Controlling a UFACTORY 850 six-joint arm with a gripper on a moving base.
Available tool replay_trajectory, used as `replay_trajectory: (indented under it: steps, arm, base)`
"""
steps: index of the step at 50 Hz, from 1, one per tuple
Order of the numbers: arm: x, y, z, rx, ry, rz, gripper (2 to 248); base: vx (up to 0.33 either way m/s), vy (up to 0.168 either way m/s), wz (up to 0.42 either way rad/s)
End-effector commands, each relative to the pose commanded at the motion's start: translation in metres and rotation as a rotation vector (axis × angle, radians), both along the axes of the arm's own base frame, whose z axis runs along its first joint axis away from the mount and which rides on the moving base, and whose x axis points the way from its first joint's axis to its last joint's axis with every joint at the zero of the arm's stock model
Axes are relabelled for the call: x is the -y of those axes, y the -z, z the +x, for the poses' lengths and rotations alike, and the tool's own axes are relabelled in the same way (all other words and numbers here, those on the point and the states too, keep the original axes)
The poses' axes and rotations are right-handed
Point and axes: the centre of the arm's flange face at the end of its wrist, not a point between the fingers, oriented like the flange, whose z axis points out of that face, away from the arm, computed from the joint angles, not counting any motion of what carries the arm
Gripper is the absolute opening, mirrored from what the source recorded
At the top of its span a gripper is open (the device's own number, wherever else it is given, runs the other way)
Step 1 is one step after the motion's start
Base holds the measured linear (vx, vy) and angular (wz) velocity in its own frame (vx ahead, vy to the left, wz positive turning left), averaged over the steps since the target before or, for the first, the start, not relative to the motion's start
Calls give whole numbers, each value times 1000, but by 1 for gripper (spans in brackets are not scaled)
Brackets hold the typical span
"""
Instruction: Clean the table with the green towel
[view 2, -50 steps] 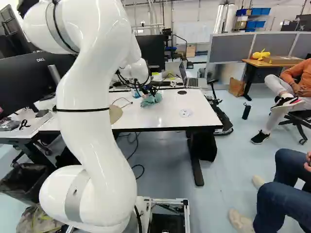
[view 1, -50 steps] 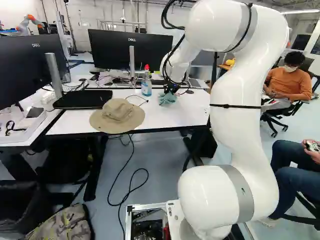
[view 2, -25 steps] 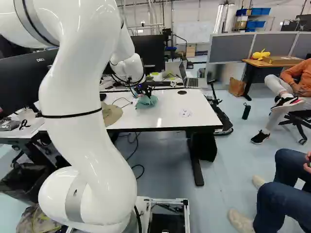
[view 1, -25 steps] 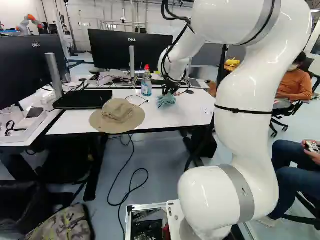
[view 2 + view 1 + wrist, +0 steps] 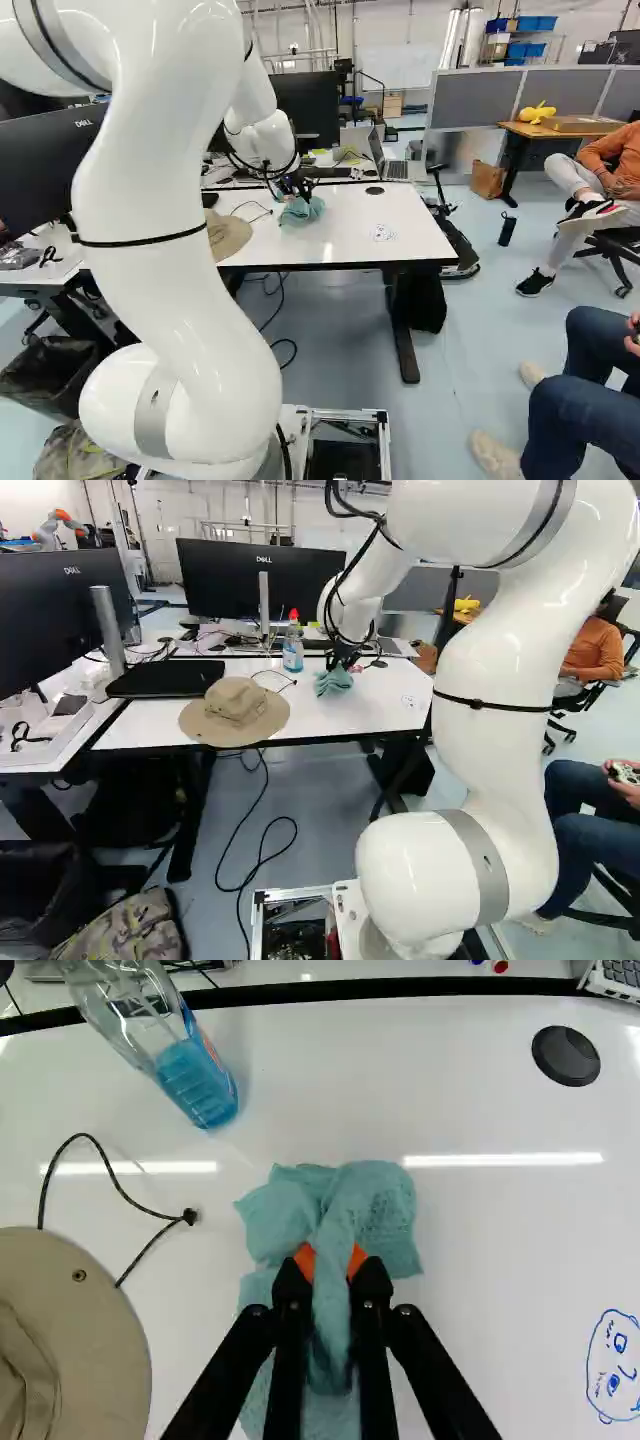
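Wrist view: crumpled green towel in pincer.

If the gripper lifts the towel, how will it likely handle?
The towel will probably hang limp: it lies rumpled and folds up between the orange pads. It looks thin, so likely light, and seems unlikely to roll or tip.

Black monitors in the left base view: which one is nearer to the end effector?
The middle black monitor, behind the clear plastic bottle of blue liquid, is nearer; the other black monitor stands at the view's left edge.
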Motion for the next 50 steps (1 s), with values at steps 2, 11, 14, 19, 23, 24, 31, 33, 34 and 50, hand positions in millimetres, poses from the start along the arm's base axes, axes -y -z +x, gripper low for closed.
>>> replay_trajectory:
  steps: [2,11,14,19,23,24,31,33,34,50]
  arm:
    - [2,0,-2,5,3,0,53]
    - [14,-2,-12,31,25,-1,53]
    - [18,-3,-16,39,32,-1,53]
    - [25,-4,-22,52,46,-2,53]
    - [31,-5,-26,62,57,-2,53]
    - [32,-5,-27,65,60,-2,53]
    - [44,-6,-32,77,81,-4,53]
    - [47,-6,-33,80,88,-4,53]
    - [49,-6,-34,82,91,-4,53]
    - [77,-8,-32,113,141,-9,53]
  base:
    - [0,0,0]
    - [0,0,0]
    - [0,0,0]
    - [0,0,0]
    - [0,0,0]
    - [0,0,0]
    - [0,0,0]
    - [0,0,0]
    - [0,0,0]
    - [0,0,0]
